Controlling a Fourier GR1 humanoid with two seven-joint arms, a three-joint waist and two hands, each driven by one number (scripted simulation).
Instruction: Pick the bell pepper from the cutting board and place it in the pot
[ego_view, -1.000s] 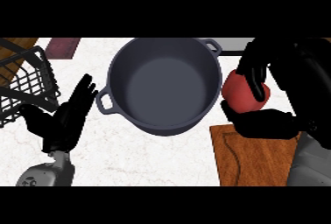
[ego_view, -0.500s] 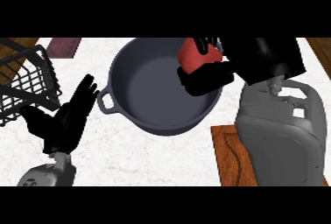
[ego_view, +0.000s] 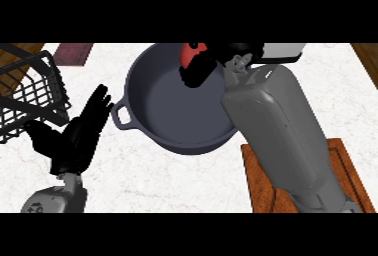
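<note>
A steep downward view of a white marbled bench (ego_view: 170, 180). A dark grey pot (ego_view: 173, 100) with loop handles sits at the centre. The robot's right arm reaches in from the lower right, its grey forearm crossing the pot's right rim. The right hand (ego_view: 203, 67) hangs over the far inner part of the pot, its black fingers (ego_view: 193, 75) curled around the red bell pepper (ego_view: 193, 51), so that only the pepper's upper part shows, near the pot's far rim. The pepper is thus within the pot's opening as seen from above, held in the hand; how high it sits over the pot's floor cannot be told, nor its long axis. The likely next move is to let go, and the pot's floor lies directly under the fingers. A wooden cutting board (ego_view: 258, 185) lies at the lower right, partly hidden by the forearm. The left hand (ego_view: 74, 140) rests at the left, fingers straight, just beside the pot's near handle. A black wire basket (ego_view: 29, 100) stands at the far left.
</note>
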